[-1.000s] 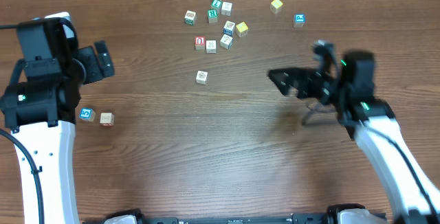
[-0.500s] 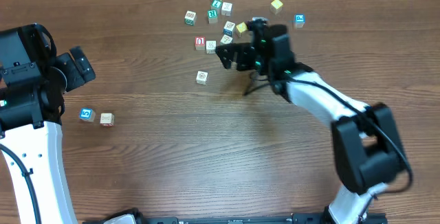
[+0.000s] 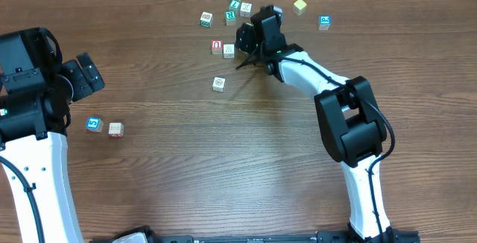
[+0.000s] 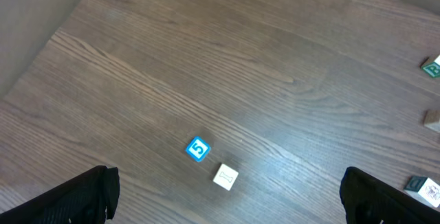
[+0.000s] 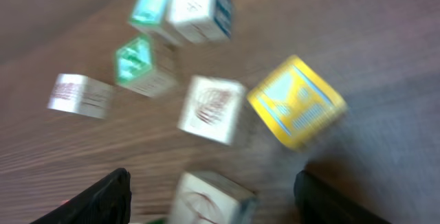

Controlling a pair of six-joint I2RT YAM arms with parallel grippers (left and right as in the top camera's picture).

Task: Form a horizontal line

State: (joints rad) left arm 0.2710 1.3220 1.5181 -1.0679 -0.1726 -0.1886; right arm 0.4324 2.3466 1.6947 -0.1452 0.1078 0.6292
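Spare cubes on the wooden table [image 3: 223,161]
We find a red-faced cube [image 3: 217,46] near a green-faced cube [image 3: 230,17], a yellow cube [image 3: 299,5] farther right.

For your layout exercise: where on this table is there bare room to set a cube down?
The wide bare stretch lies between the blue cube with its pale neighbour on the left and the right arm; only one lone cube sits at its upper edge. The top centre is crowded: the cube cluster with the right gripper among it.
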